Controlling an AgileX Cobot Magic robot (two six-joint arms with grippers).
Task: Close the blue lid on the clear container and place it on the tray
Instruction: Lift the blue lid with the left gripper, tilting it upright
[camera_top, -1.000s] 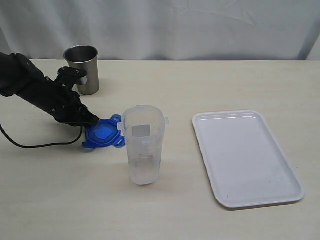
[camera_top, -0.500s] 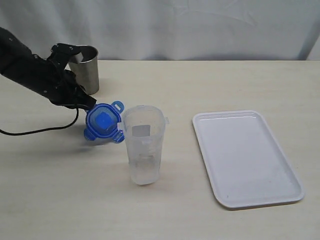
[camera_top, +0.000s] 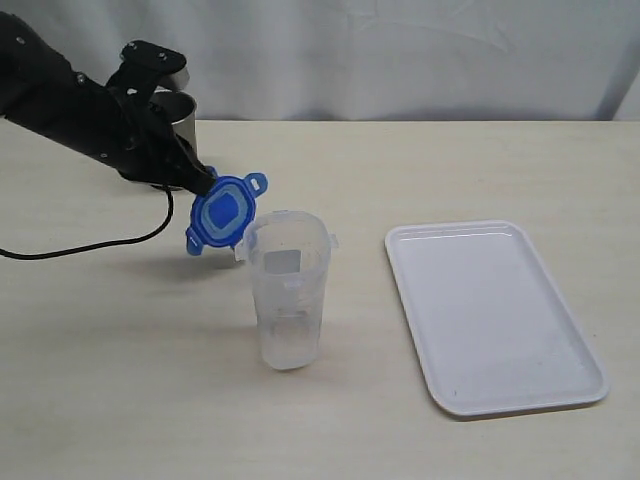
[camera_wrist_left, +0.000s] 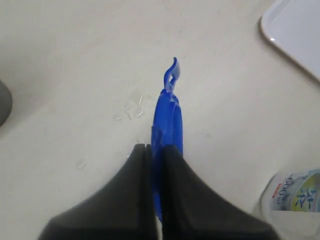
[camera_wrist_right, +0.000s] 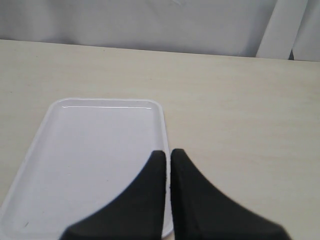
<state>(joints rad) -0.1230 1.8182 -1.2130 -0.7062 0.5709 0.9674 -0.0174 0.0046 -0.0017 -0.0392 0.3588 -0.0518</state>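
My left gripper (camera_top: 203, 186) is shut on the edge of the blue lid (camera_top: 224, 211), which hangs tilted in the air just left of and above the rim of the clear container (camera_top: 288, 290). Seen from the left wrist, the blue lid (camera_wrist_left: 168, 119) stands edge-on between the fingers (camera_wrist_left: 135, 180), with the clear container's label (camera_wrist_left: 295, 192) off to one side. The container stands upright and open on the table. The white tray (camera_top: 490, 312) lies flat to its right. My right gripper (camera_wrist_right: 168, 153) is shut with nothing in it, above the tray's (camera_wrist_right: 90, 150) edge.
A shiny steel cup (camera_top: 178, 100) stands at the back left, partly behind my left arm. A black cable (camera_top: 90, 245) trails across the table on the left. White cloth hangs behind the table.
My left gripper has lifted the blue lid off the table and carried it up and to the right, toward the container's rim. The lid has tipped from flat to tilted.
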